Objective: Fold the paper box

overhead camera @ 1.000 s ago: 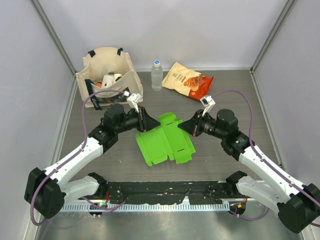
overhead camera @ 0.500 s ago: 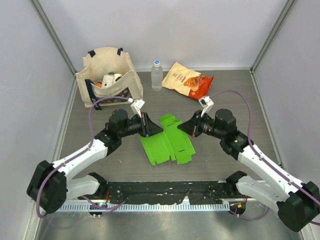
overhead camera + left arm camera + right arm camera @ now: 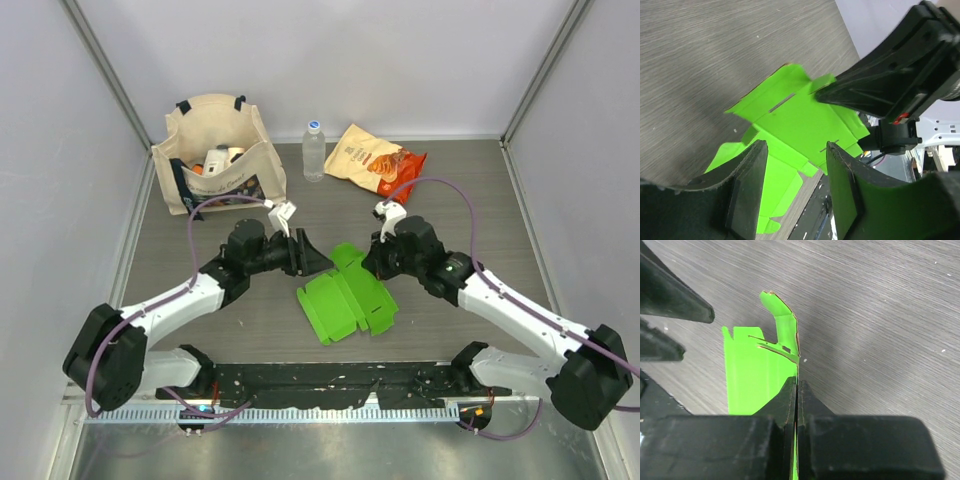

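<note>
- Top view: the paper box (image 3: 345,300) is held part-opened above the table (image 3: 480,190) at centre frame, between both arms. The right claw (image 3: 367,263) meets its upper right edge. The left claw (image 3: 322,264) sits just off its upper left corner, likely placed to push a panel over.
- Left wrist view: the left claw (image 3: 795,190) has its jaws apart, framing the card without gripping it. The right claw (image 3: 827,90) reaches in from the upper right onto a flap.
- Right wrist view: the right claw (image 3: 796,390) is pinched together on the card's thin edge at lower centre, raising that side. This probably anchors the sheet while a crease forms.
</note>
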{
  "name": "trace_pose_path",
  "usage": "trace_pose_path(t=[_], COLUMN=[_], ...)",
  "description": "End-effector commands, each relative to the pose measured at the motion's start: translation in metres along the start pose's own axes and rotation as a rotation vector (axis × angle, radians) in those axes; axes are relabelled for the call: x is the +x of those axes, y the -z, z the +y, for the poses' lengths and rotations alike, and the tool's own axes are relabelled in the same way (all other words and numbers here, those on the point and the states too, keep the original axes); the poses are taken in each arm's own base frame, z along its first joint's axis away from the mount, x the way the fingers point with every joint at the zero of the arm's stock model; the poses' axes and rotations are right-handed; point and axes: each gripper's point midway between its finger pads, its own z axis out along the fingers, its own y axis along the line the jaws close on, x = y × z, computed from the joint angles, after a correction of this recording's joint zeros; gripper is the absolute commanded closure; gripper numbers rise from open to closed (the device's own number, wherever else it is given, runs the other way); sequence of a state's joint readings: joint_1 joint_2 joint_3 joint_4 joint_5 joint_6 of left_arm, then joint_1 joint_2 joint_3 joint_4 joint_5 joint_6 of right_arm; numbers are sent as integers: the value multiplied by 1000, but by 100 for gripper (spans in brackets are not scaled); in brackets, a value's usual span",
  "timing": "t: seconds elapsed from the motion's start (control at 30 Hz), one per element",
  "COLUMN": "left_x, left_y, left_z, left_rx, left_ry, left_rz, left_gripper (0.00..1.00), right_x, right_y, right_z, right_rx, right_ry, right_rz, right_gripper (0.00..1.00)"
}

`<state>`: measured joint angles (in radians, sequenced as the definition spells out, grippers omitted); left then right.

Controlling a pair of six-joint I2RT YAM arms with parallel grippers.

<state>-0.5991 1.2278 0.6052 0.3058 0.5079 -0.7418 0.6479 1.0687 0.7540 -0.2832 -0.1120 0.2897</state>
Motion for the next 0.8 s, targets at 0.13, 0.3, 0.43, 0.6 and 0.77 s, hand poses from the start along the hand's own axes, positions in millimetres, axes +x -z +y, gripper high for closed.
trace_pose_path(t=[0.13,0.3,0.43,0.6,0.77], left_x=[-25,-34,-31,-33,-31], left_y=[-24,-31,-42,-51,-55], left_z=[-43,-26,-12,-17,-18], left_rx=[35,-17,-49,0,29], left_ry=[-291,-335,-370,-430,-489], left_rz=[-124,-209,-193,-197,-188], left_gripper=[46,51,51,48,54], right_x=[-11,-6,-3,-1,2], right_y=[-14,-18,-18,-18,-20], right_z=[-15,-14,-9,-6,-4], right_rx=[165,148,114,88,66], right_ry=[155,174,182,192,207], right_rz=[19,26,25,22,23], right_gripper=[99,99,99,99,99])
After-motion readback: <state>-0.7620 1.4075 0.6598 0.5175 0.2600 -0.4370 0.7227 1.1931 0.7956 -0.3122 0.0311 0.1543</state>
